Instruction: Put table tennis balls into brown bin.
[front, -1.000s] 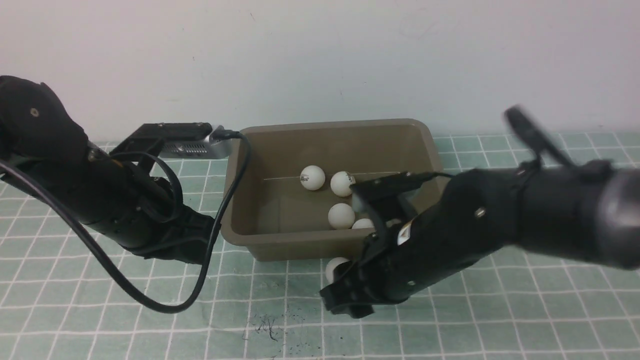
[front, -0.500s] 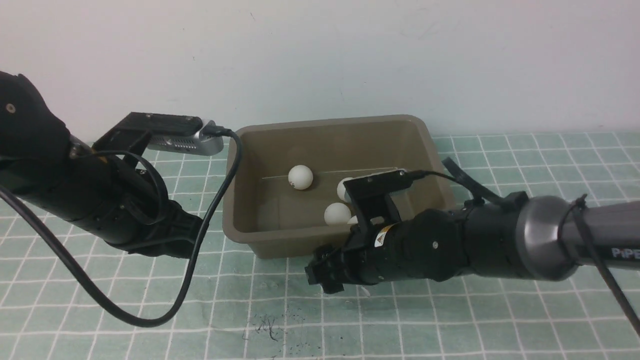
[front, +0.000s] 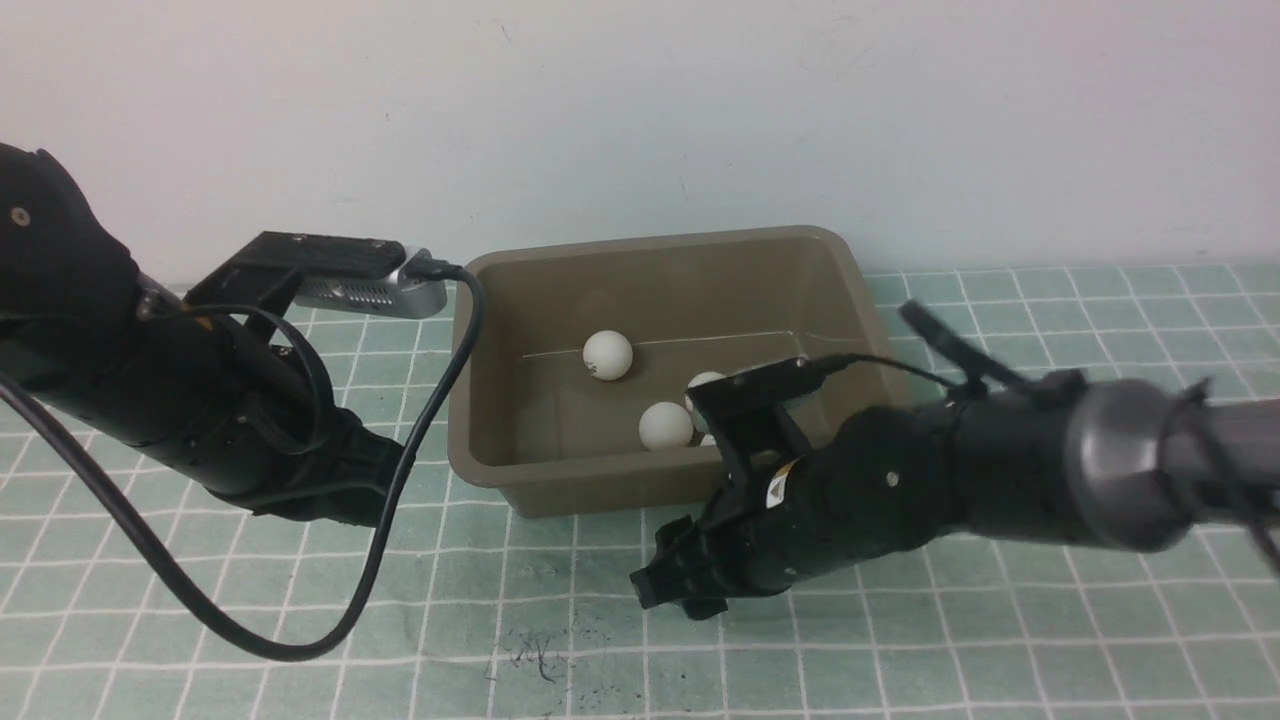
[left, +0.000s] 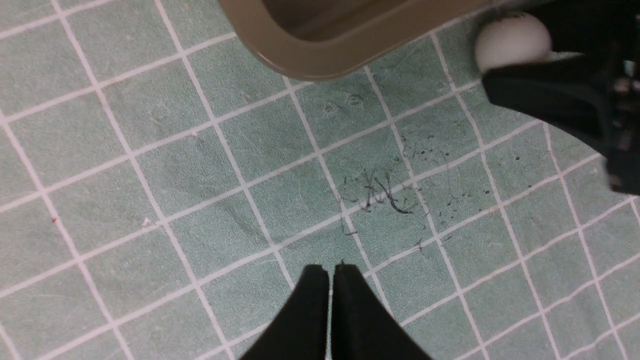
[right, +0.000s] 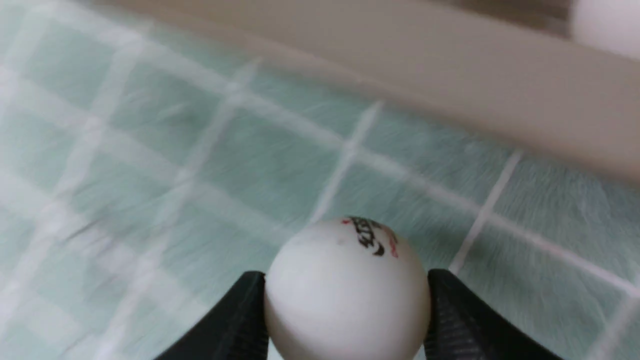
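My right gripper (front: 668, 585) pinches a table tennis ball (right: 346, 292) squarely between both jaws, low over the green mat (front: 300, 660), just near of the brown bin (front: 570, 500). I judge it needs a lift clear of the near rim before moving far, then a release over the bin's bare left floor, away from the other balls (front: 607, 355). The left gripper (left: 330, 280), jaws pressed together on nothing, hangs well left, leaving room.

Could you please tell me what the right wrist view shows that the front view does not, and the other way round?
Only the right wrist view: a logo-printed table tennis ball clamped in the right gripper. Only the front view: four balls countable inside the brown bin, plus the left arm. Both: the right gripper, the bin's near wall and the green grid mat.
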